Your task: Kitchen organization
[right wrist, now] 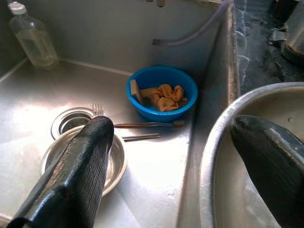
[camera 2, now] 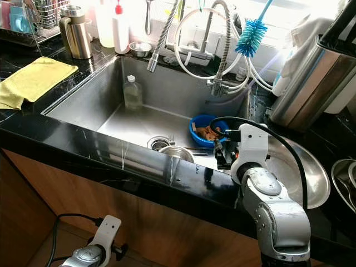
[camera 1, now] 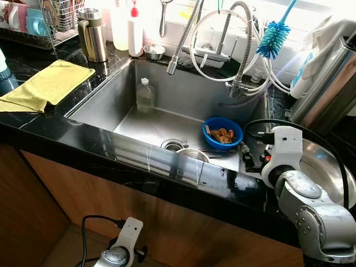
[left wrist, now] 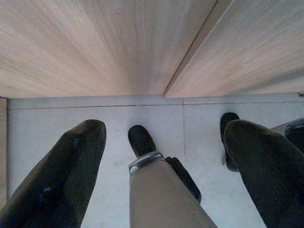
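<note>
My right gripper (camera 1: 248,158) stands open over the right rim of the steel sink (camera 1: 100,97). One finger (right wrist: 76,175) is above the sink floor, the other finger (right wrist: 273,164) above a large steel dish (camera 1: 328,167) on the counter. In the sink lie a blue bowl (right wrist: 161,92) holding a brown rag, a small steel bowl (right wrist: 114,164) by the drain, a fork and another utensil (right wrist: 142,125), and a clear bottle (camera 1: 145,95) standing at the back. My left gripper (left wrist: 166,130) hangs open low beside the wooden cabinet, over the floor.
A yellow cloth (camera 1: 50,83) lies on the black counter at the left. A steel jug (camera 1: 93,34), a red-capped squeeze bottle (camera 1: 135,30), a small steel bowl (camera 1: 154,51) and a dish rack (camera 1: 55,16) stand behind. Faucet hoses (camera 1: 183,44) and a blue brush (camera 1: 273,39) hang over the sink.
</note>
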`<state>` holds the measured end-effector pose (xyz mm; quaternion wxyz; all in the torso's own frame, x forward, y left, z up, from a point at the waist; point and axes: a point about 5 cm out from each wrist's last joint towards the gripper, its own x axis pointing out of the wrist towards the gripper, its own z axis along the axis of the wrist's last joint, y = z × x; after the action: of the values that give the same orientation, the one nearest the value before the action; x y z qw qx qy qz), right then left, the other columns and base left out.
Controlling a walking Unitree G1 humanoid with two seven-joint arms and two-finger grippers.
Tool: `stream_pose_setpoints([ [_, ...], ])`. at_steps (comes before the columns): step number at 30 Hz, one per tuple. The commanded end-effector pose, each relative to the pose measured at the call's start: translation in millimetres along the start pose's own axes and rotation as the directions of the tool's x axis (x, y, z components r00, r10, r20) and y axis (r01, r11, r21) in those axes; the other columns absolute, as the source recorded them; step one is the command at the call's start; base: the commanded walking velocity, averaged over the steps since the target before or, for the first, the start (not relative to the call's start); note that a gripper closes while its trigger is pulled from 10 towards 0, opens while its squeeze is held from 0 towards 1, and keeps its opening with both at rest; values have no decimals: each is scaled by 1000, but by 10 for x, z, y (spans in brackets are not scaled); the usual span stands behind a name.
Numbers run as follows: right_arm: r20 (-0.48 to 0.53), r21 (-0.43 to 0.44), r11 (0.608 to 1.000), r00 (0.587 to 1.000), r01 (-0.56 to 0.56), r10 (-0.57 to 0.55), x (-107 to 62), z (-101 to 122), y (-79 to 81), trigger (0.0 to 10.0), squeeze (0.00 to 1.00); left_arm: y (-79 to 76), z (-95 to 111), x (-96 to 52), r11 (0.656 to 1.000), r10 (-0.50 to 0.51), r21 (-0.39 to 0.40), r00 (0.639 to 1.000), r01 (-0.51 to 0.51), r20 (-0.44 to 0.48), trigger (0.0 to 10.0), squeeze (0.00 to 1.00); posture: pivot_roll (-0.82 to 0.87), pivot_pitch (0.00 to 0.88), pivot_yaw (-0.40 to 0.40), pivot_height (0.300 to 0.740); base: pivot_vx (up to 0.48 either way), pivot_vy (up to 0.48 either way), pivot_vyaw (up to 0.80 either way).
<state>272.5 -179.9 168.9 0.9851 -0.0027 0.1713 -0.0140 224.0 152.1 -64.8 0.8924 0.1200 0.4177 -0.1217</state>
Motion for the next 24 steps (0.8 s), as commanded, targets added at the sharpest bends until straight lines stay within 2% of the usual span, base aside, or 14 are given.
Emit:
stream_pose_setpoints([
  [1,9,11,997,997,73,-73,-31,27,-110,10000,0,-27,32,9,1000,-12,-18,1000,12,2,10000,0,95,62,-159,740,0,0,0],
  [9,-7,35,991,992,128,-128,-33,1,-155,10000,0,-23,19,6,1000,-13,-19,1000,13,-2,10000,0,101,54,-159,740,0,0,0],
  [24,-45,43,995,995,93,-91,5,-97,-68,10000,0,-29,-6,3,1000,-10,-28,1000,10,-9,10000,0,105,55,-163,740,0,0,0],
])
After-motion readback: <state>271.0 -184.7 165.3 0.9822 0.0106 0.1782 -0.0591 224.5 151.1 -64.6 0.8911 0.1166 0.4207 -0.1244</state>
